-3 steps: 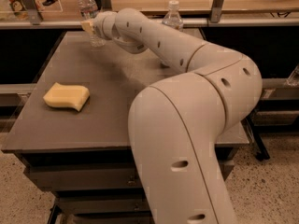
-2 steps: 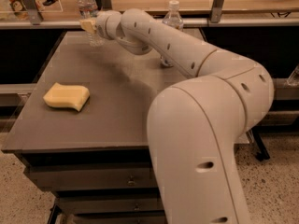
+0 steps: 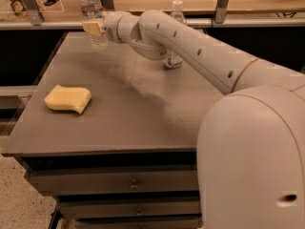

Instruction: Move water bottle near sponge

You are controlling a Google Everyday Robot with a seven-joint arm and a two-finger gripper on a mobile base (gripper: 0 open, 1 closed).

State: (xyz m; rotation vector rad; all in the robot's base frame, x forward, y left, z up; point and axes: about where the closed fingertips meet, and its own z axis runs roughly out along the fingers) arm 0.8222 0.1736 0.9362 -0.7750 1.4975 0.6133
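Note:
The water bottle (image 3: 92, 6), clear with a white cap and a pale label band, stands at the far left corner of the dark table (image 3: 143, 123). My gripper (image 3: 94, 28) is at the bottle's lower body, its tan tip overlapping the bottle. The arm reaches to it from the right across the back of the table. The pale yellow sponge (image 3: 67, 99) lies near the table's left edge, well in front of the bottle.
A second clear bottle (image 3: 177, 13) stands at the back middle, partly hidden behind my arm. A shelf rail with metal posts (image 3: 222, 4) runs behind the table. My large white arm housing (image 3: 252, 161) fills the right foreground. Drawers sit under the table's front edge.
The gripper has stayed at the water bottle. The arm's big lower housing has swung to the right. The bottle has moved up a little; the sponge has not moved.

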